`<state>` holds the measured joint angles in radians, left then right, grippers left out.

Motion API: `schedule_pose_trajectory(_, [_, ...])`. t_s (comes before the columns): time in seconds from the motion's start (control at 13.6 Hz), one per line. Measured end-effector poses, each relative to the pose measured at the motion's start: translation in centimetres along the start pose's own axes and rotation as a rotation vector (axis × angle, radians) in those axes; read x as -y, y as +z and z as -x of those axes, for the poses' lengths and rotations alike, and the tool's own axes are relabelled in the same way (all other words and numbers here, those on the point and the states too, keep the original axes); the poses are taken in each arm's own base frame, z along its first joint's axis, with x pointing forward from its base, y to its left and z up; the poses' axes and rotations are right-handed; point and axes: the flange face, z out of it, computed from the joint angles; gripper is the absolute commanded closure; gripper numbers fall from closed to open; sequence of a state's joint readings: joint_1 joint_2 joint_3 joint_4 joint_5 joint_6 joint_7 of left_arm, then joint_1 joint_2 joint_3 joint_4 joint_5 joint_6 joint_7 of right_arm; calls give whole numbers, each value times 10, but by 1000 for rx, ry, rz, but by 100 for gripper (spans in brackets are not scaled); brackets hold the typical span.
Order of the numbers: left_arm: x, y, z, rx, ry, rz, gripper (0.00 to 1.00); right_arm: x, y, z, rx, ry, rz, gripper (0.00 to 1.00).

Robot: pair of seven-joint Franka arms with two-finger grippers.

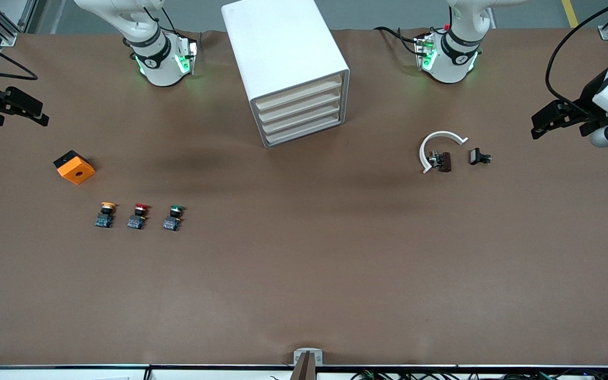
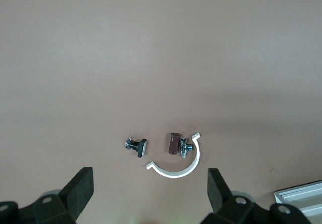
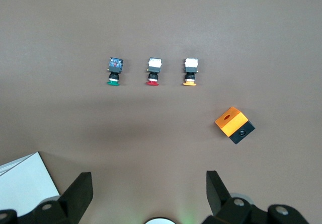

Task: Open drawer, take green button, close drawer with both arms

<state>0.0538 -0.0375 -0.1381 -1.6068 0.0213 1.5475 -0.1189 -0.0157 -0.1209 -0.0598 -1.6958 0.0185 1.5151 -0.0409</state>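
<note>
Four closed drawers (image 1: 301, 113) face the front camera; both wide-open grippers, left gripper (image 1: 554, 120) and right gripper (image 1: 19, 108), hang over the table ends, roughly equally distant.

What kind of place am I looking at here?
Probably a robotics lab: two arms bolted to a table, with a small cabinet and three push buttons laid out as test props.

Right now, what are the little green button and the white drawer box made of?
The green button looks like plastic: a shiny green cap, a matte black body and a blue base. The cabinet looks like smooth white plastic, though painted metal is possible; its surface is even and matte with rounded edges. The drawer fronts are cream, probably plastic too.
</note>
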Motion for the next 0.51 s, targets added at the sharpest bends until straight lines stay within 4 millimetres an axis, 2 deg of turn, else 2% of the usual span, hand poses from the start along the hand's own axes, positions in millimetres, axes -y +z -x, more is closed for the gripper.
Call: schedule_pose_trajectory(0.51, [0,0,0,-1,0,0,0,0,-1,0,-6,1,0,0])
